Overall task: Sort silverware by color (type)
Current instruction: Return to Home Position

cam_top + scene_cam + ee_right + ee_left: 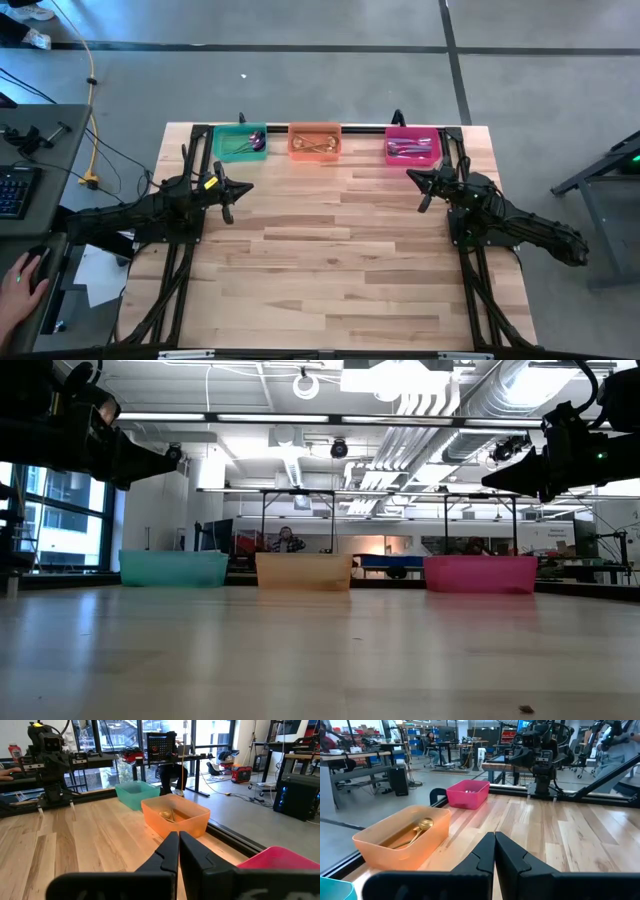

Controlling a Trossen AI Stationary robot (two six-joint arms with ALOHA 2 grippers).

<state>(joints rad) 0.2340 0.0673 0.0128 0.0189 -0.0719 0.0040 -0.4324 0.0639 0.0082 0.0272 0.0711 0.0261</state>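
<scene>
- A translucent orange plastic bin (315,141) stands at the middle of the far edge of the pale wooden plank table (330,270). Slim gold metal spoons (314,147) lie inside it, one with its bowl up against the bin wall.
- A teal-green plastic bin (240,141) sits just beside the orange bin on the left arm's side. It holds an iridescent purple-blue spoon (256,140) among what look like a few slim handles.
- A pink plastic bin (413,146) sits on the orange bin's other side, with a gap between them. It holds purple metal utensils (408,150), too small to count.
- The left gripper (245,188) hangs above the table, nearer than the orange bin and off to the green bin's side. Its arm is stretched low and points inward, and its two dark fingers (481,859) are pressed together, holding nothing.
- The right gripper (412,176) hangs mirrored on the orange bin's pink-bin side, also raised off the wood. Its fingers (167,852) meet tip to tip and are empty.
</scene>
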